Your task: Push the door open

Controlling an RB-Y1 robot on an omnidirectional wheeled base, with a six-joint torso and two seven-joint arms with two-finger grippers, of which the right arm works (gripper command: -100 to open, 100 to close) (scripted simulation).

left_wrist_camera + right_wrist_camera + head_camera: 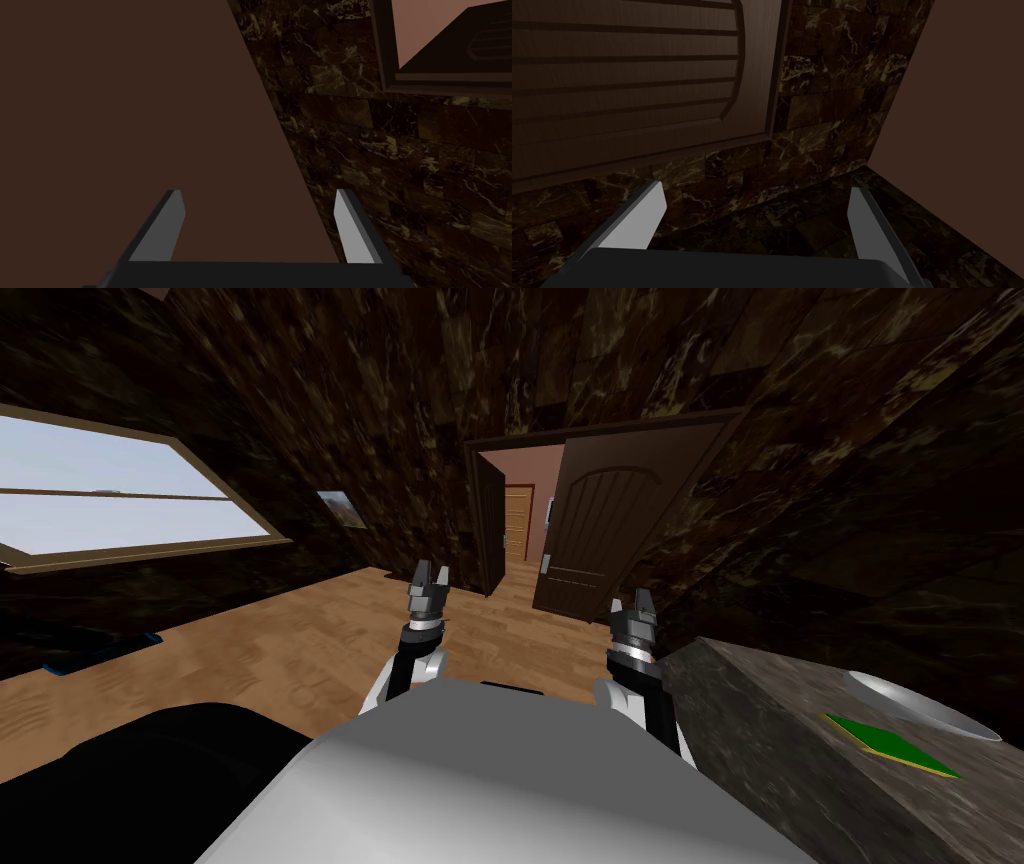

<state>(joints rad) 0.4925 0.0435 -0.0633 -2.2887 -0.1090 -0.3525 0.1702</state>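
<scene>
A dark brown panelled door (600,523) stands ajar across the wooden floor, its free edge beside a gap (518,523) that shows a pinkish hallway and a lighter door beyond. My left gripper (428,580) is held up short of the doorway, fingers open with nothing between them (255,192); past it are a plain brown surface and the dark marble wall. My right gripper (633,610) hangs in front of the door's lower part, well apart from it. It is open (757,186), and the grooved door panel (627,75) lies beyond its fingers.
A dark stone counter (760,728) stands close on my right, bearing a green flat item (890,746) and a pale dish (920,703). A large window (110,493) is on the left wall. A black bulky object (130,778) sits low at my left. Wooden floor (300,638) stretches ahead.
</scene>
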